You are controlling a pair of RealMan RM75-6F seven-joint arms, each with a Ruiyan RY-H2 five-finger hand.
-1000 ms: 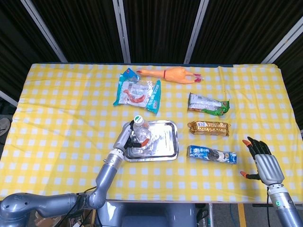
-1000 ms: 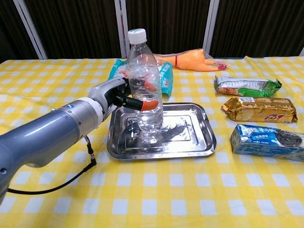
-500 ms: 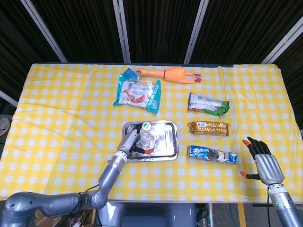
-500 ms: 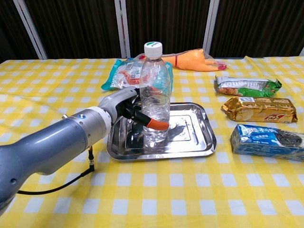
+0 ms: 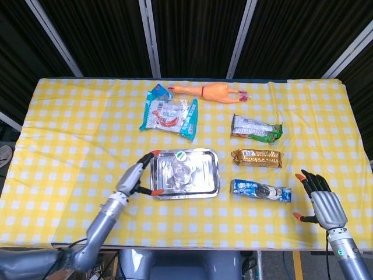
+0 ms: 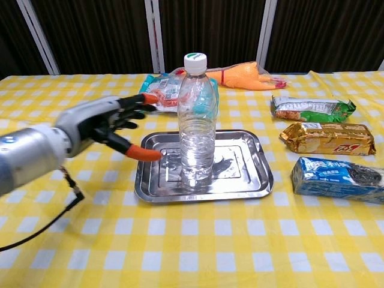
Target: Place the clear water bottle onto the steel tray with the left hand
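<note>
Backdrop from 10 to 2 o'clock: dark ribbed wall panels [image 5: 105, 35] split by slanted white-grey frame bars [image 5: 148, 36]; same panels and bars run behind in the chest view. Surface is covered by a yellow-and-white checked cloth [image 5: 70, 134], slightly wrinkled toward 9 o'clock. Grey floor [image 5: 274, 265] shows under the near edge at 5 o'clock, with a yellow strip [image 5: 296, 265] on it. Lighting is even, with no hard shadows.

Even, bright overhead lighting; shadows on the table [image 5: 70, 134] soft and short. Specular glare on the steel tray [image 6: 240, 180]. Left hand [image 6: 102, 123] slightly motion-blurred. Background beyond far edge dark.
</note>
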